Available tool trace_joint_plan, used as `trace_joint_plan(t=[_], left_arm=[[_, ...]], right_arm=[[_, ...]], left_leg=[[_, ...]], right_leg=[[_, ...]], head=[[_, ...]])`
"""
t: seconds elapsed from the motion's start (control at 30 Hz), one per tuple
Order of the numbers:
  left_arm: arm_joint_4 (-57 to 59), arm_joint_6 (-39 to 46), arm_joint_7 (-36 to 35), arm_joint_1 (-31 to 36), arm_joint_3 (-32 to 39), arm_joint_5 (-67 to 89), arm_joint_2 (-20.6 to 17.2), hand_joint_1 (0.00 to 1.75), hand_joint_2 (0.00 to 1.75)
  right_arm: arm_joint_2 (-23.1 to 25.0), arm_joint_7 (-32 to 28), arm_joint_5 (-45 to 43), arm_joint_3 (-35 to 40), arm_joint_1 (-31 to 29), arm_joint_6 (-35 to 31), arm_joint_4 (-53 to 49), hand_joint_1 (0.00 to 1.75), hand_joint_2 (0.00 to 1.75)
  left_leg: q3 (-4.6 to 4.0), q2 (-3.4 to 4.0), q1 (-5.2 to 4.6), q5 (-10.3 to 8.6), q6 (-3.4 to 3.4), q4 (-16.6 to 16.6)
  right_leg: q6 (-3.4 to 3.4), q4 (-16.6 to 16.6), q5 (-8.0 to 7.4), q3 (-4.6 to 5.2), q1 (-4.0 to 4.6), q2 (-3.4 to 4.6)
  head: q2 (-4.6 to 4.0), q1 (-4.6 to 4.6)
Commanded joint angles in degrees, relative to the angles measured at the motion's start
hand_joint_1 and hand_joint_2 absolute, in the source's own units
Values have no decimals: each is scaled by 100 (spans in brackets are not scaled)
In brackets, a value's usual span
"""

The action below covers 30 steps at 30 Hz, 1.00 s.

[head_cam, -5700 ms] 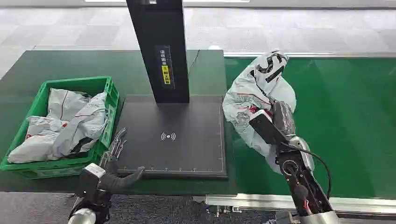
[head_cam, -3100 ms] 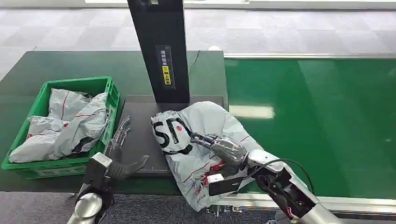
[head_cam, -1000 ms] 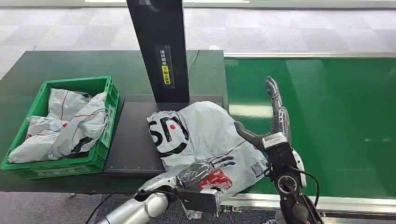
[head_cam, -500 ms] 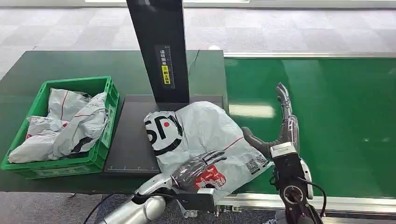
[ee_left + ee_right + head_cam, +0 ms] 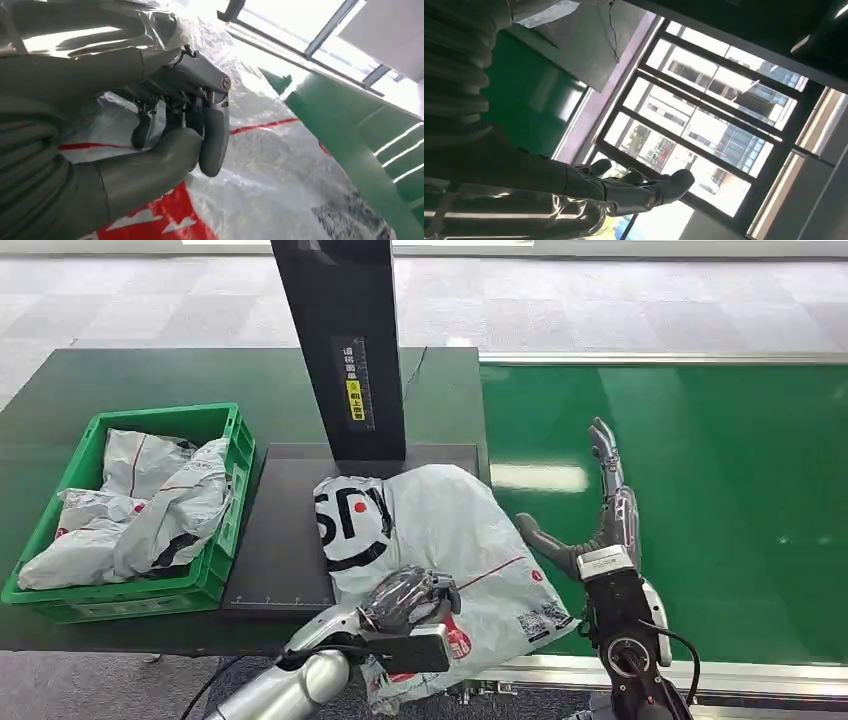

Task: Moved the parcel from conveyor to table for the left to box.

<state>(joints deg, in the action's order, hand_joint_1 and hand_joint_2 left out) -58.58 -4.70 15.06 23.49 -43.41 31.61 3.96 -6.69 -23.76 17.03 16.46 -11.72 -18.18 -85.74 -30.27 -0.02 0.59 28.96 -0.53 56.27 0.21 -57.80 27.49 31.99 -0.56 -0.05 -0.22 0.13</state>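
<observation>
My left hand (image 5: 405, 602) grips the parcel (image 5: 440, 530) at the frame's bottom while my right hand (image 5: 600, 515) stays open, so it may slip off the tabletop (image 5: 150, 375).

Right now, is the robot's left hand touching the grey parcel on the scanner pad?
Touching. In the left wrist view the left hand has its fingers curled into the grey parcel's plastic; the head view shows it gripping the near edge.

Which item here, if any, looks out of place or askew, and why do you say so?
The grey parcel lies crooked on the black scanner pad, spilling past its right edge and drooping over the table's front. The left hand grips its near end. The right hand is open over the conveyor.
</observation>
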Motion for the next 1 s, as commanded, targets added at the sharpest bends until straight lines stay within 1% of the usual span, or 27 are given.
trace_joint_plan(t=[0.03,0.13,0.37,0.4,0.43,0.47,0.5,0.57,0.67,0.7,0.9,1.0], left_arm=[[71,31,-29,56,99,-2,-40,175,175],[32,142,30,14,218,-98,0,175,175],[32,142,30,14,218,-98,0,175,175],[-34,271,73,-20,299,-125,15,175,175],[-116,534,134,-75,437,-172,60,138,175],[-183,700,133,-92,480,-152,72,0,175],[-244,939,37,-85,513,-21,69,0,175],[-302,1142,-194,-102,598,45,84,0,175],[-221,1300,-354,-100,667,112,93,0,175],[-190,1568,-409,-77,600,408,67,0,175],[-180,1859,-462,-64,589,655,42,0,175],[-154,2023,-614,-67,590,829,41,0,175]], right_arm=[[8,26,17,-11,-201,52,135,0,175],[25,37,36,-5,-222,69,146,0,175],[25,37,36,-5,-222,69,146,0,175],[31,45,56,-19,-201,77,124,0,175],[40,49,71,-37,-171,79,97,0,175],[40,56,88,-52,-142,80,71,0,175],[34,60,96,-58,-130,82,62,0,175],[45,66,108,-72,-129,81,76,0,175],[52,70,117,-39,-226,91,188,0,175],[53,69,107,-31,-246,82,209,0,175],[24,81,108,93,-402,128,354,0,175],[1,104,101,127,-400,138,363,0,175]], left_leg=[[-11,8,-1,-8,2,-2],[-10,9,-1,-7,3,-2],[-7,7,-1,-4,2,-2],[-3,6,-1,-2,1,-1],[-9,8,-1,-7,2,-4],[-6,5,0,-2,1,0],[-9,7,0,-5,2,-2],[-6,3,0,-1,1,2],[-9,7,-1,-9,3,-7],[-8,9,-1,-5,2,-2],[-7,11,-1,-5,2,-3],[-5,10,0,-4,1,-3]], right_leg=[[-1,3,-11,13,0,7],[-1,5,-11,12,0,9],[-1,2,-7,8,-1,6],[-1,1,-5,5,-1,6],[-2,5,-11,11,-1,8],[-1,0,-5,7,0,5],[-1,4,-8,10,0,7],[-1,-1,-3,7,0,3],[-2,8,-12,10,0,6],[-1,2,-9,10,-1,9],[-1,4,-10,10,0,11],[-1,4,-8,6,0,10]], head=[[-2,0],[0,-2],[0,0],[0,0],[0,0],[0,0],[0,0],[0,-2],[0,0],[-2,0],[0,0],[0,0]])
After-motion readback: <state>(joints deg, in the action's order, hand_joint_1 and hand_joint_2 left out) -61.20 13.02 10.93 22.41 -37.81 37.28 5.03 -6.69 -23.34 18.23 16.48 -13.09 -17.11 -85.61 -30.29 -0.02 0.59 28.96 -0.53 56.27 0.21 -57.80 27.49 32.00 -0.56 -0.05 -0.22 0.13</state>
